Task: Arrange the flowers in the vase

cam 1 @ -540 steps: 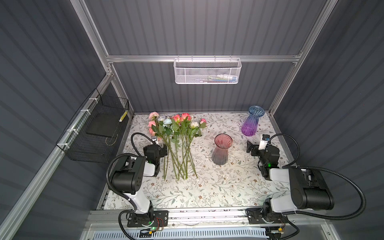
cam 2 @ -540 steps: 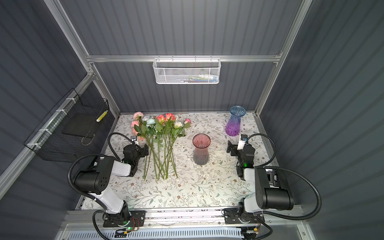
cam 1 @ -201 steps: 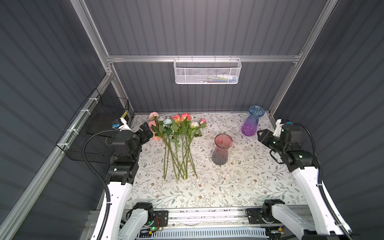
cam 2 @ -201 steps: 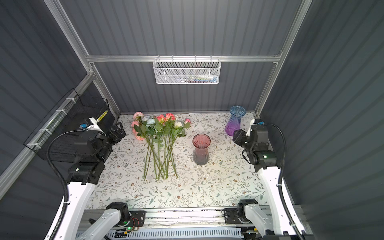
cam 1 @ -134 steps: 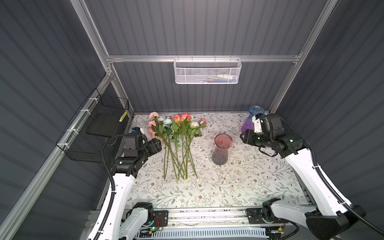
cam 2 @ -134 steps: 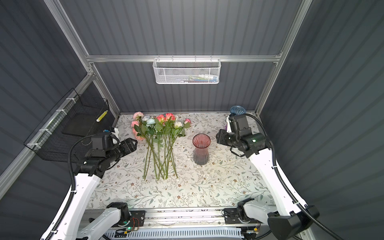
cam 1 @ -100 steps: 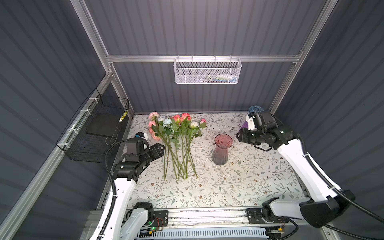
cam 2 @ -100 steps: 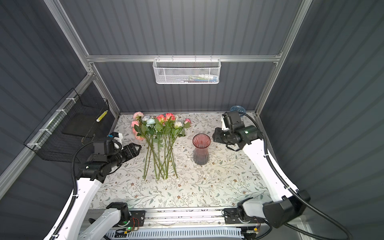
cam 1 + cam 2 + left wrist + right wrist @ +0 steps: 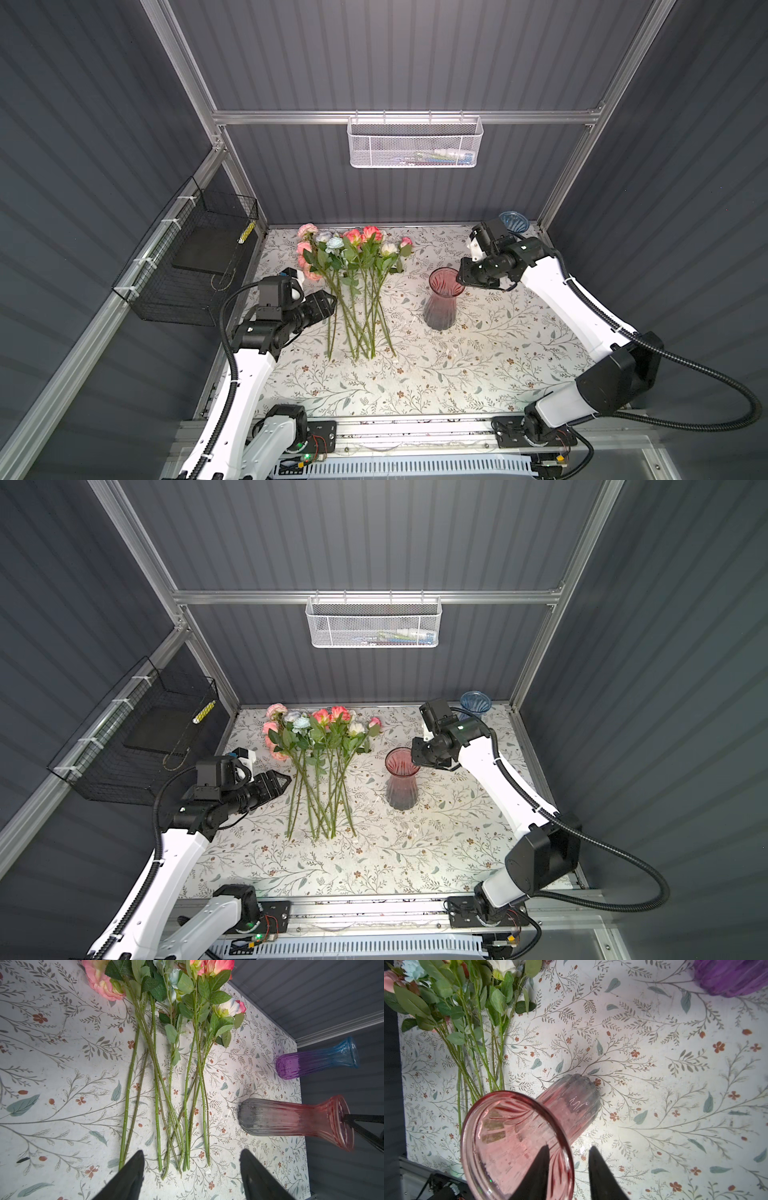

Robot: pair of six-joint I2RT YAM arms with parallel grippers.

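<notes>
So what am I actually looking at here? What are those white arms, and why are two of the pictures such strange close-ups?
Those are two robot arms fixed at the front of a flower-patterned table. Each one ends in a two-fingered gripper. Two pictures look down from a camera overhead. The close-ups come from small cameras on the wrists, so the dark wedges there are the grippers' own fingers.

On the table the flowers lie loose in a bunch. A pink vase stands upright beside them, and a purple-and-blue vase stands in the far corner.

The left gripper is open beside the stems and holds nothing. The right gripper is open too, with one finger inside the pink vase's rim and one outside. It has not clamped on yet.
</notes>
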